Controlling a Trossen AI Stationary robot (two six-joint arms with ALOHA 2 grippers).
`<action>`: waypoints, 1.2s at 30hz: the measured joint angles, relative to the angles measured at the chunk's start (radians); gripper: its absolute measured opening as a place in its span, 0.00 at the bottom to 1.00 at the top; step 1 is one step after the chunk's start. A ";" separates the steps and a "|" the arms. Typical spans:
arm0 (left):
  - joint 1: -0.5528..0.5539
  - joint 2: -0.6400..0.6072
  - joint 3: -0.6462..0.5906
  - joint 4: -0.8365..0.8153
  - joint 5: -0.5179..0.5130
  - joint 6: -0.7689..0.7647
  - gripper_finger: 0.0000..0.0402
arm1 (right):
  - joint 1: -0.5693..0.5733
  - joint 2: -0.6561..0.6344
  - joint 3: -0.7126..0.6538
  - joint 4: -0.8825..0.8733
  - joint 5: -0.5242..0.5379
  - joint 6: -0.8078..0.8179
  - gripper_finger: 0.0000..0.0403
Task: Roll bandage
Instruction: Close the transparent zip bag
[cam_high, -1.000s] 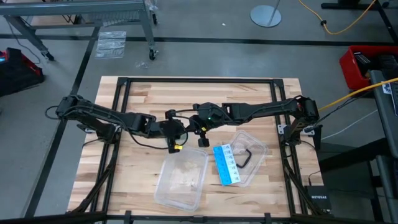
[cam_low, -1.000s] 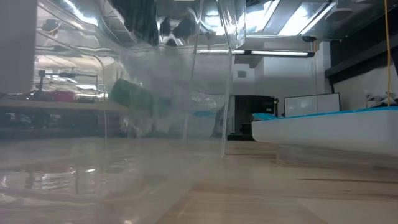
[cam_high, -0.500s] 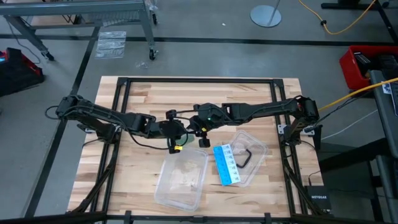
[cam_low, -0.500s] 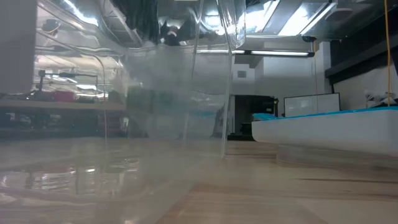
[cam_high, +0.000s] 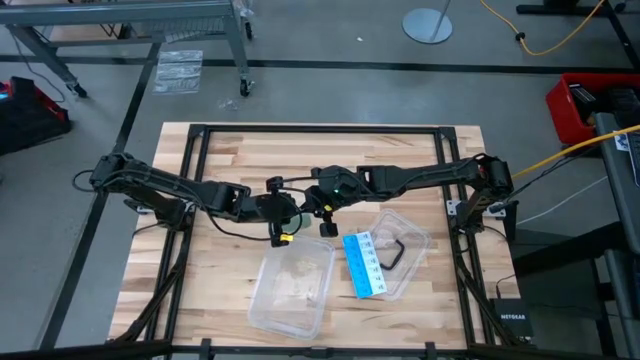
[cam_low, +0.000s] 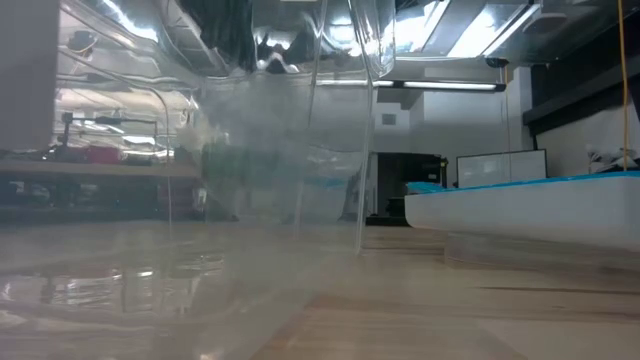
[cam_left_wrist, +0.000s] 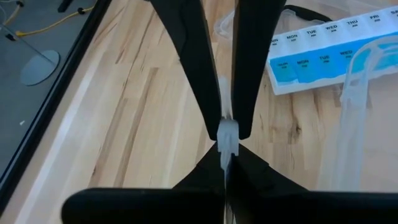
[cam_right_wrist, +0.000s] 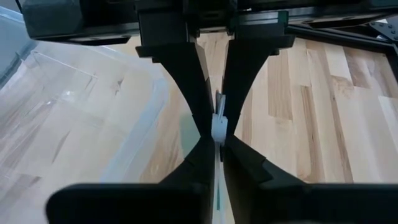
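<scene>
Left gripper (cam_left_wrist: 227, 134) and right gripper (cam_right_wrist: 217, 127) meet mid-table, each with fingers pressed together, likely working the bandage (cam_low: 232, 160) between them; it shows only as a green smear behind the clear container (cam_low: 300, 120)

Other object (cam_high: 402, 252): dark strip curled into an open loop; lying in a clear tray (cam_high: 418, 232).

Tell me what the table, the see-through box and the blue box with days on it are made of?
The table looks like pale wooden planks with a smooth finish: you can see grain and plank seams. The see-through box seems clear, glossy plastic, since the wood shows through it. The blue box with days looks like hard plastic, blue lids on a white base, with printed day letters.
</scene>
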 joint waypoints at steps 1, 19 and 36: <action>0.000 0.000 0.000 0.001 0.000 0.000 0.00 | 0.000 0.000 0.000 0.000 0.000 0.000 0.08; 0.000 0.000 0.000 0.014 0.018 0.000 0.00 | 0.000 0.000 0.000 0.020 0.000 0.000 0.14; 0.000 0.000 0.000 0.026 0.020 0.000 0.00 | 0.000 -0.001 0.002 -0.067 -0.004 -0.003 0.03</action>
